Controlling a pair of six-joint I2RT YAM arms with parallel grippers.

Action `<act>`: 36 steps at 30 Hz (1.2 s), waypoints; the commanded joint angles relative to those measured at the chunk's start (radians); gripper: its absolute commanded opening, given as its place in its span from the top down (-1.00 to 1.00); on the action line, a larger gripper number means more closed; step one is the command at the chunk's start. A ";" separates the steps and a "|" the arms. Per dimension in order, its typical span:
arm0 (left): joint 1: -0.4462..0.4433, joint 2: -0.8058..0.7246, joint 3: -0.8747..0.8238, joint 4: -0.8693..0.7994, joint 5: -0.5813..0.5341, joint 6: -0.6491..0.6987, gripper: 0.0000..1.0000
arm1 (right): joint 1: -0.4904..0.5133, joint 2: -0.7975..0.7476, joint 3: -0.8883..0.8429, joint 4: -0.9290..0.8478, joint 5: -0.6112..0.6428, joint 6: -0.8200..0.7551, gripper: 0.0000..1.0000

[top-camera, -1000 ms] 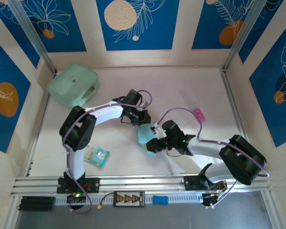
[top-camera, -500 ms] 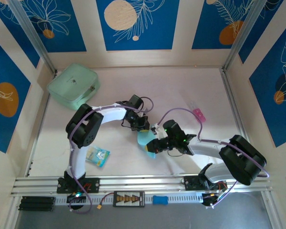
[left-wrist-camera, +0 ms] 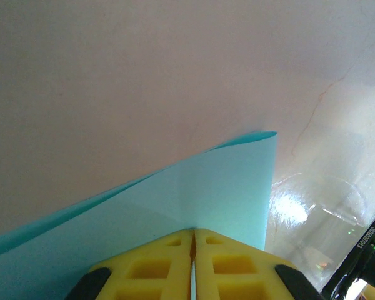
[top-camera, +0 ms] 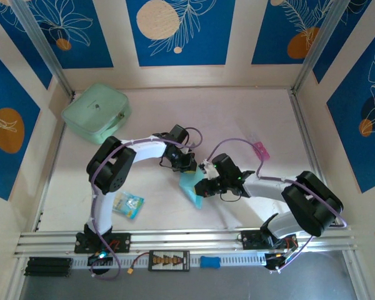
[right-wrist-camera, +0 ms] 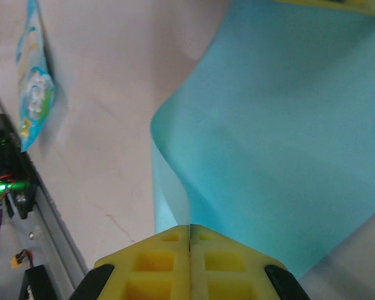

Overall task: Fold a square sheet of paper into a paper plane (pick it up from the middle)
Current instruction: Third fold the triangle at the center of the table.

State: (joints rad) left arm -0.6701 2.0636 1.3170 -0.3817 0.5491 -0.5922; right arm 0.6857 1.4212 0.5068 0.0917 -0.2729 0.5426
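The square sheet of paper (top-camera: 191, 189) is light blue and bent over on itself in a loose curve near the table's middle. My left gripper (top-camera: 187, 168) is shut on its far edge. In the left wrist view the yellow fingers (left-wrist-camera: 156, 269) meet at the tip (left-wrist-camera: 194, 230) with the sheet (left-wrist-camera: 219, 181) pinched between them. My right gripper (top-camera: 202, 187) is shut on the sheet's near-right side. In the right wrist view its tip (right-wrist-camera: 189, 226) clamps a curled edge of the sheet (right-wrist-camera: 281, 137). A finished paper plane is out of view.
A mint-green pouch (top-camera: 95, 112) lies at the back left. A small printed packet (top-camera: 127, 204) (right-wrist-camera: 33, 81) sits near the left arm's base. A pink item (top-camera: 260, 149) lies at the right. A metal rail (top-camera: 187, 240) runs along the near edge.
My left gripper came down and right toward the right gripper, bringing the sheet's far edge over. The sheet went from a broad patch to a narrower bent shape. The right gripper shifted slightly right.
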 commanded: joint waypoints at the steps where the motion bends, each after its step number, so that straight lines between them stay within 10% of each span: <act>1: -0.012 0.001 -0.033 -0.048 -0.031 0.021 0.78 | -0.004 0.023 0.047 -0.083 0.060 -0.034 0.96; 36: -0.011 -0.023 -0.061 -0.033 -0.030 0.007 0.78 | 0.020 0.019 0.141 -0.282 0.142 -0.023 0.96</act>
State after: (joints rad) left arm -0.6712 2.0441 1.2835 -0.3588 0.5491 -0.5926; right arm 0.7010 1.4456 0.6178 -0.1734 -0.1265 0.5316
